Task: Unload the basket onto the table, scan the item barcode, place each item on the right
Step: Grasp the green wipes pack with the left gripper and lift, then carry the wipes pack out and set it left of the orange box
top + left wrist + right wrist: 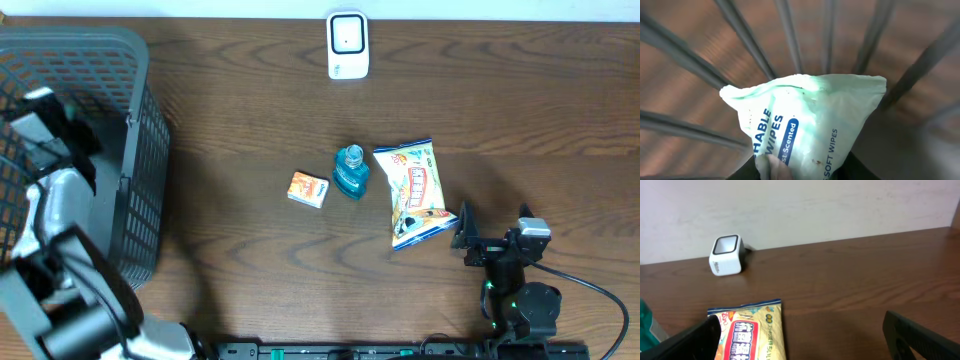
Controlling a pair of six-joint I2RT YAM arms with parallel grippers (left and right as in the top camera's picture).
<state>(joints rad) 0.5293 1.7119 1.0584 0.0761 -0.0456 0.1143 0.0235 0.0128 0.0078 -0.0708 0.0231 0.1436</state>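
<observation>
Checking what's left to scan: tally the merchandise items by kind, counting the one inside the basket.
Snack bag: 1
Blue bottle: 1
Small orange box: 1
Wipes pack, in the basket: 1
Total: 4

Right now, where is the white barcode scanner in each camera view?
Overhead: barcode scanner top centre, at the far edge.
Left wrist: not in it; only a wipes pack inside the basket.
Right wrist: upper left.
Shared landmark: the snack bag, overhead and right wrist.

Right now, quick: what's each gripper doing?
Left gripper: closed on the wipes pack, inside the basket.
Right gripper: open, holding nothing.
</observation>
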